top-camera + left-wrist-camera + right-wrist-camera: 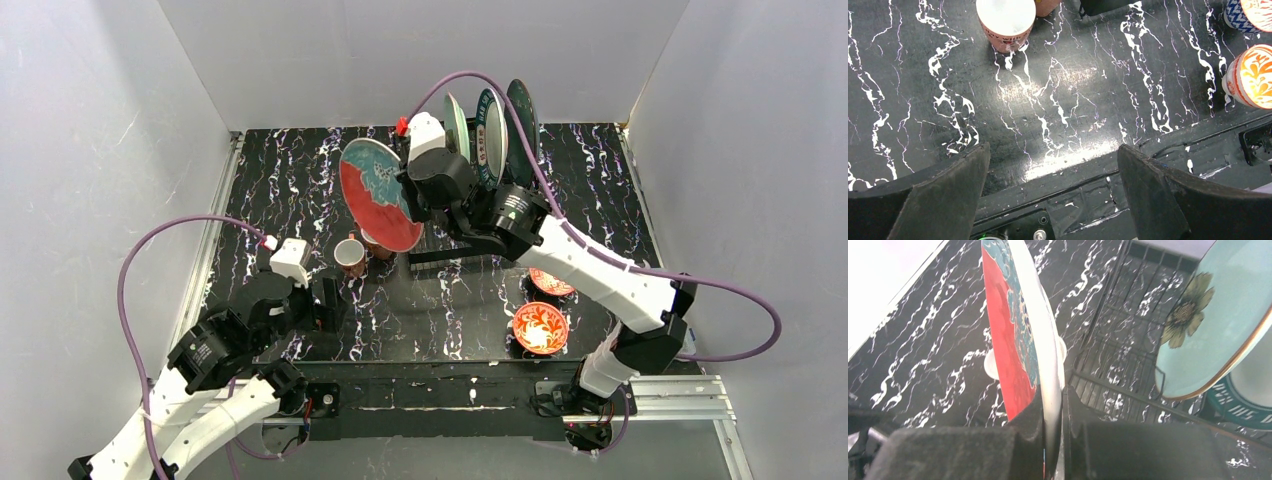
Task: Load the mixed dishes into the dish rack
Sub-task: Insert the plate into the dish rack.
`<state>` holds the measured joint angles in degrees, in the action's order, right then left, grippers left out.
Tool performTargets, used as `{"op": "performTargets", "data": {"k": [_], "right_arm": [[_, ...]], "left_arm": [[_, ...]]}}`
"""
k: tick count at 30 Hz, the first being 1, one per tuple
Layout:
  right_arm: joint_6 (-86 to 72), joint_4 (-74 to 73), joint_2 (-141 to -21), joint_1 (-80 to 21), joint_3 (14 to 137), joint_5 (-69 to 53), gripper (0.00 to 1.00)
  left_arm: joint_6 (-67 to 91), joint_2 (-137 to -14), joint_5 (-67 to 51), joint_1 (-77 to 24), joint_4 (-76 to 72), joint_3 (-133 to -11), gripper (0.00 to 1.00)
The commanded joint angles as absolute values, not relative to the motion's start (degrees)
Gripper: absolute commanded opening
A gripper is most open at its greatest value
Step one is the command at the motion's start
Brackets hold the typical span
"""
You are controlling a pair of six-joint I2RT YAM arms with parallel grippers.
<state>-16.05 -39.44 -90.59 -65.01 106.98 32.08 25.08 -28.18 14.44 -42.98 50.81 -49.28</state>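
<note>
My right gripper (413, 192) (1053, 396) is shut on the rim of the red plate (378, 195) (1007, 342). It holds the plate on edge above the table, just left of the dish rack (1118, 357). Three plates stand upright in the rack's slots: pale green (457, 126) (1205, 325), white with a teal band (489, 135) (1248, 392), and dark teal (522, 118). Two terracotta mugs (350, 256) (1006, 20) stand under the red plate; the second mug (379, 246) is partly hidden. Two red-patterned bowls (540, 327) (551, 283) sit at front right. My left gripper (325, 300) (1053, 150) hangs open and empty near the mugs.
My right arm (590, 265) crosses over the rack and hides most of its base. White walls close in the black marbled table (290, 180) on three sides. A black mounting rail (430, 385) runs along the near edge. The nearer bowl (1255, 75) shows at the right of the left wrist view.
</note>
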Motion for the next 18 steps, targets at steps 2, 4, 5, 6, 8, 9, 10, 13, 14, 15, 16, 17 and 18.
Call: {"op": "performTargets", "data": {"k": [2, 4, 5, 6, 8, 9, 10, 13, 14, 15, 16, 17, 18], "right_arm": [[-13.6, -23.9, -90.7, -65.3, 115.2, 42.6, 0.01], [-12.3, -21.7, -91.1, -65.3, 115.4, 44.9, 0.01], [-11.4, -20.6, -91.2, -65.3, 115.5, 45.9, 0.01], [-10.7, -19.5, -91.4, -65.3, 115.7, 46.7, 0.01], [-9.4, -17.5, -91.8, -65.3, 116.2, 48.7, 0.01], [-8.6, -16.5, -92.1, -65.3, 116.5, 49.7, 0.01], [-7.9, -15.4, -92.4, -65.4, 116.6, 50.6, 0.01], [-5.5, -11.8, -92.9, -65.4, 116.6, 53.3, 0.01], [-4.5, -9.9, -93.1, -65.4, 116.4, 54.4, 0.01], [-3.3, -8.4, -93.2, -65.5, 116.3, 55.4, 0.01], [-2.1, -7.1, -93.5, -65.5, 116.3, 56.5, 0.01], [-1.0, -5.7, -93.7, -65.6, 116.3, 57.4, 0.01], [-0.2, -4.4, -94.0, -65.6, 116.2, 58.4, 0.01]], "left_arm": [[24.4, -27.3, 15.8, -43.1, 50.1, -49.0, 0.98], [24.4, -27.2, 16.0, -43.1, 50.0, -48.8, 0.98], [24.4, -27.2, 16.0, -43.1, 50.1, -48.9, 0.98], [24.4, -27.2, 16.0, -43.1, 50.0, -48.9, 0.98], [24.4, -27.4, 15.8, -43.2, 50.0, -48.9, 0.98], [24.4, -27.7, 15.7, -43.1, 50.0, -48.9, 0.98], [24.4, -27.9, 15.7, -43.1, 50.0, -48.9, 0.98], [24.4, -28.2, 15.6, -43.1, 50.0, -48.9, 0.98], [24.4, -28.2, 15.6, -43.1, 50.0, -48.9, 0.98], [24.4, -28.2, 15.6, -43.1, 50.0, -48.9, 0.98], [24.4, -28.2, 15.6, -43.1, 50.0, -48.8, 0.98], [24.4, -28.3, 15.6, -43.1, 50.0, -48.8, 0.98], [24.4, -28.3, 15.7, -43.1, 50.1, -48.8, 0.98]]}}
